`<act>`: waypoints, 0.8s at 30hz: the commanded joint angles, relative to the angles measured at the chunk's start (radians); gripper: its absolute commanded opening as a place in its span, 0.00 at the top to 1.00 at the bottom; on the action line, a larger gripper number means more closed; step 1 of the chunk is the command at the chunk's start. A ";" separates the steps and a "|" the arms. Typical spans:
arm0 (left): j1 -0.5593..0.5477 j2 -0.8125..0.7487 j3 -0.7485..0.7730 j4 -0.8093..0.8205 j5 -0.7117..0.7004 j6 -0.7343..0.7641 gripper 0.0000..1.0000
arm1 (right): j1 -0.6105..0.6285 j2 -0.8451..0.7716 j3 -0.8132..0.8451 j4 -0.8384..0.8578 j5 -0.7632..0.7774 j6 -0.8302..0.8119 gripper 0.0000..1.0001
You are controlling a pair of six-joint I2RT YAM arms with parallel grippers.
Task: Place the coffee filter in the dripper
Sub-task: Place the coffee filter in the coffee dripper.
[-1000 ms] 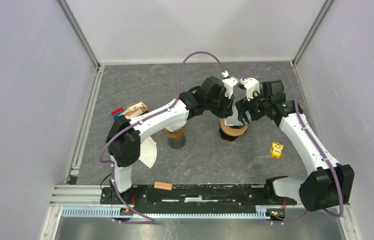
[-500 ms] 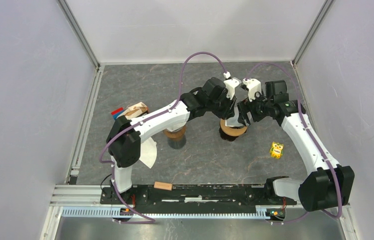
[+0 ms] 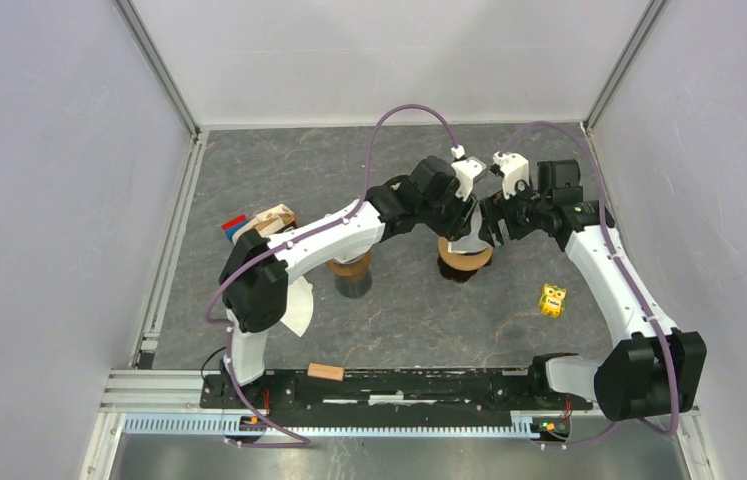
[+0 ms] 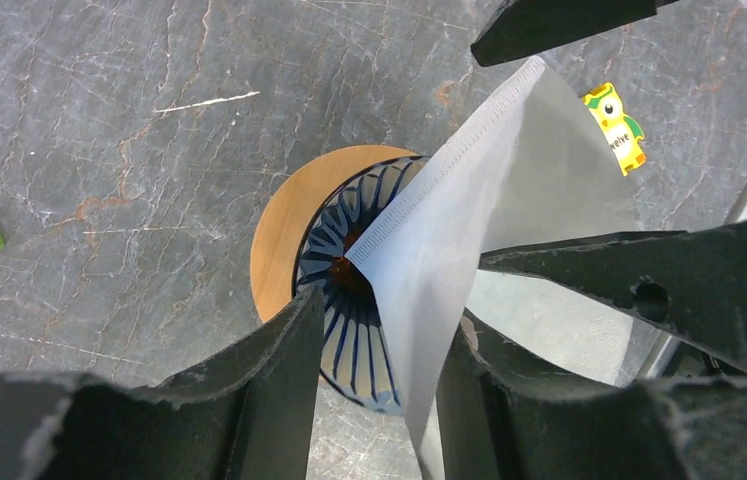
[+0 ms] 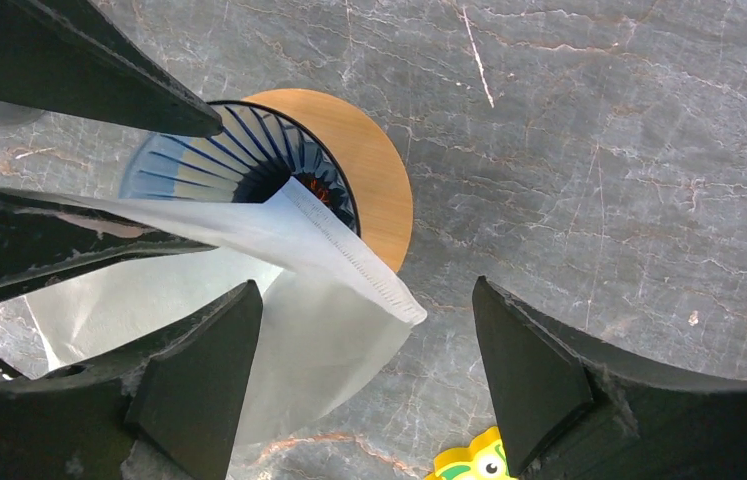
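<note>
Reaching out from the table's near edge, past a small wooden block (image 3: pixel 326 372) and a yellow owl toy (image 3: pixel 551 299), both arms meet over the dripper (image 3: pixel 464 262) in mid-table, where the coffee filter (image 4: pixel 509 200) stands with its point down in the ribbed cone. Within the last second the left gripper (image 4: pixel 384 320) has eased its jaws apart. A strip of the dripper now shows between one finger and the paper, which only leans against the other finger, so the hold looks given up or nearly so. Both wrists have shifted a little as well, while the dripper has stayed put. The right gripper (image 5: pixel 364 290) hangs wide open just beyond, with the filter's upper corner between its fingers and one of them inside the paper's open mouth, as far as its own camera shows. This reads as the release: the paper is in the dripper, yet not seated. It is thin, white and half see-through, partly opened rather than pressed flat, with a crimped seam along one straight edge. Only the tip sits in the dark blue throat, and the broad upper part tilts out over the wooden collar (image 4: pixel 284 235) toward the owl toy's side. Left like this it could tip out, so it likely wants spreading or pressing down.
</note>
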 commanded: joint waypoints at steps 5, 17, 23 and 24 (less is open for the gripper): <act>-0.009 0.050 0.047 0.028 -0.023 0.058 0.49 | 0.000 0.020 -0.045 0.067 -0.025 0.005 0.17; -0.010 0.029 0.056 0.009 -0.020 0.082 0.45 | 0.000 0.025 -0.041 0.064 -0.032 0.003 0.17; -0.010 -0.023 0.061 -0.015 0.007 0.086 0.43 | 0.000 0.024 -0.042 0.064 -0.032 0.001 0.17; -0.010 -0.030 0.061 -0.019 0.018 0.081 0.43 | -0.001 0.024 -0.043 0.065 -0.032 0.001 0.17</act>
